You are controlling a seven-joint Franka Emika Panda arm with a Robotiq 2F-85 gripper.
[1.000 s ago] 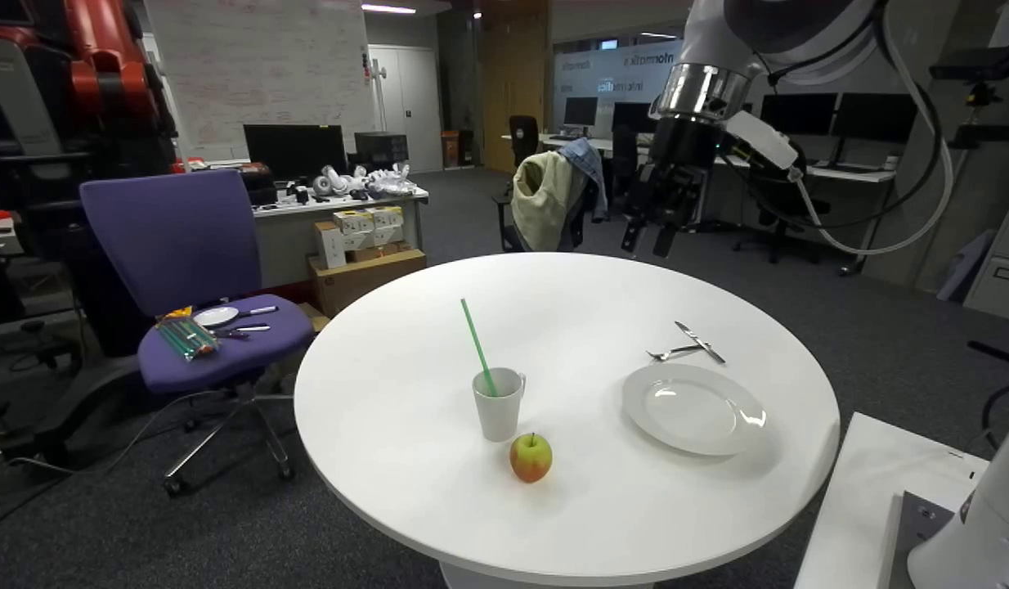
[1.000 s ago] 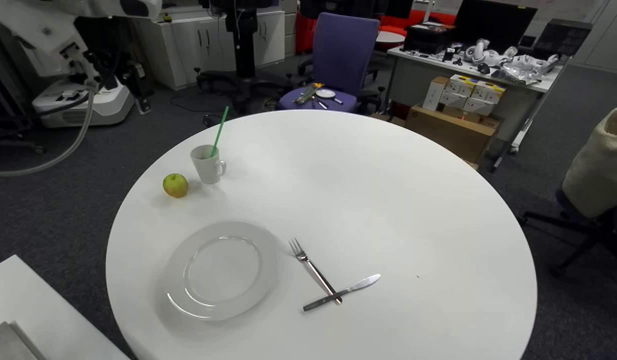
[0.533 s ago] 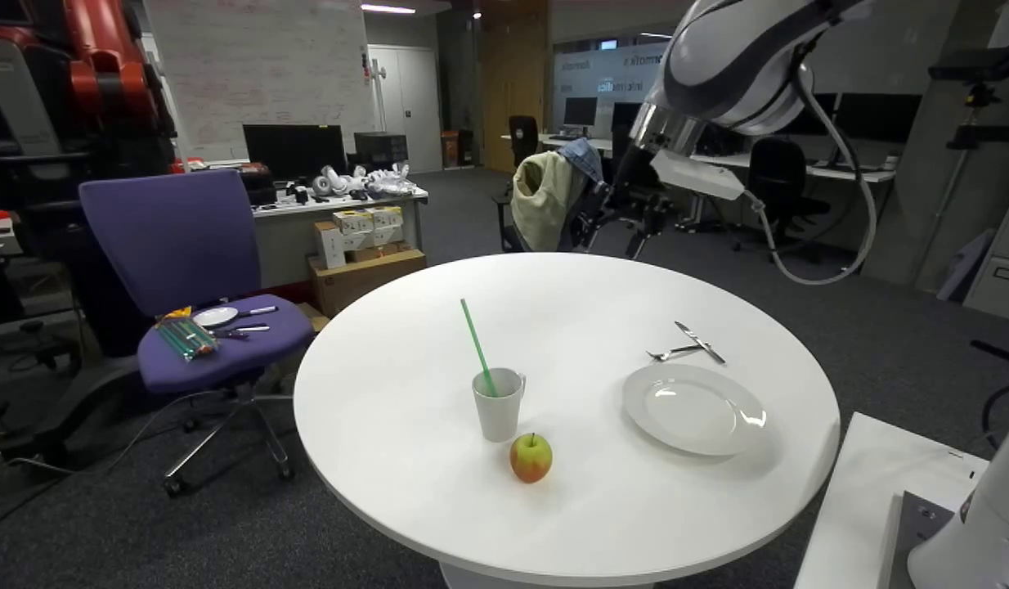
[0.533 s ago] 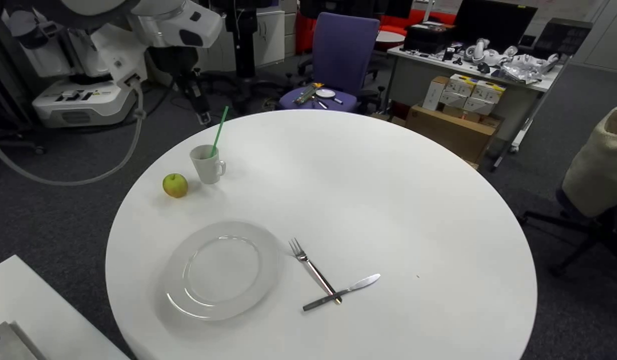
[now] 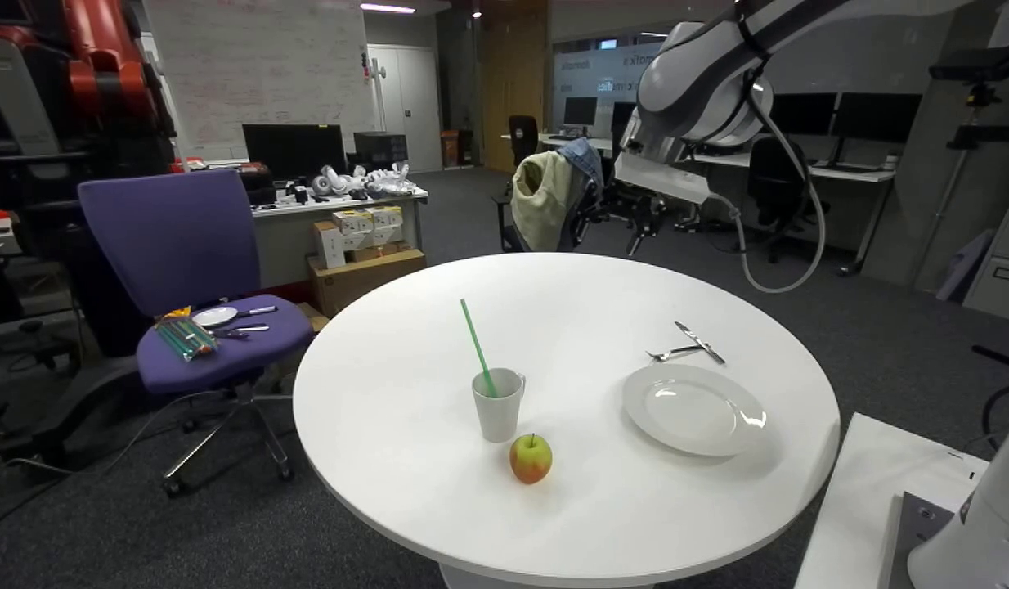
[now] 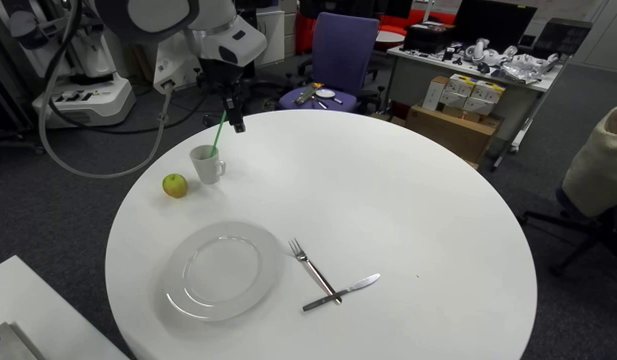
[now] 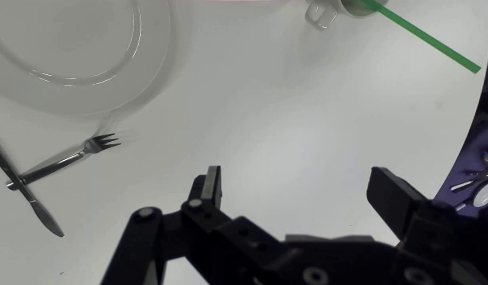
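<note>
Farthest left of the claw (image 7: 295, 180) in the wrist view, the knife (image 7: 27, 192) lies flat, its dark handle crossing the tail end of the fork (image 7: 66, 160); it looks light and stiff, best pinched by the handle, though something so thin gives the claw little to get around. The fork, a bit closer to the claw, seems smooth, rigid metal that may slip or twist in a grip; mid-handle, away from the crossing, looks the better hold. Beyond the fork, ahead and left of the claw, sits the plate (image 7: 153, 43), shiny and probably heavier, slippery and breakable; its rim is the part to pinch. The claw itself hangs above the table (image 7: 275, 118), fingers wide apart, holding and touching nothing. Ahead and to its right the mug (image 5: 498, 417) stands upright; it looks like hard, glazed ware that could chip or slide, with the wall or the handle as places to grip. Ahead and farther right of the claw, the green straw (image 7: 426, 37) leans out of the mug: surely light, likely bendy and easily crushed, so a gentle squeeze on the length above the mug would suit it.
</note>
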